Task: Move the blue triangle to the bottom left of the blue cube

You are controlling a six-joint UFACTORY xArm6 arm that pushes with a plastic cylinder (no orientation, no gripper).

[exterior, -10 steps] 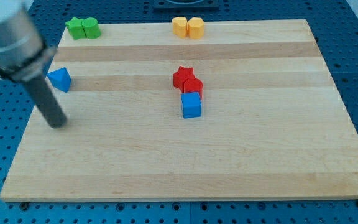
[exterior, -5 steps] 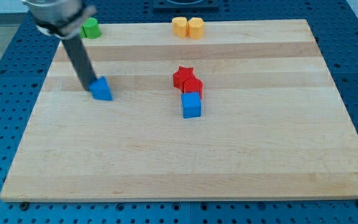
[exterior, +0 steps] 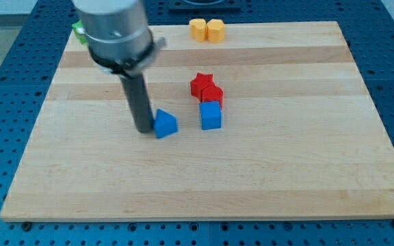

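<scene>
The blue triangle (exterior: 165,124) lies on the wooden board (exterior: 204,184), left of the blue cube (exterior: 211,116) and slightly lower, with a small gap between them. My tip (exterior: 144,129) touches the triangle's left side. The rod rises up and to the left from there. The blue cube sits just below a red block (exterior: 213,96) and a red star (exterior: 200,83).
Two yellow blocks (exterior: 206,30) stand at the board's top edge, middle. A green block (exterior: 79,31) shows at the top left, mostly hidden behind the arm's body. A blue perforated table surrounds the board.
My tip has pushed the blue triangle to the right and down, from the board's left part to just left of the blue cube. The arm now hides the round green block.
</scene>
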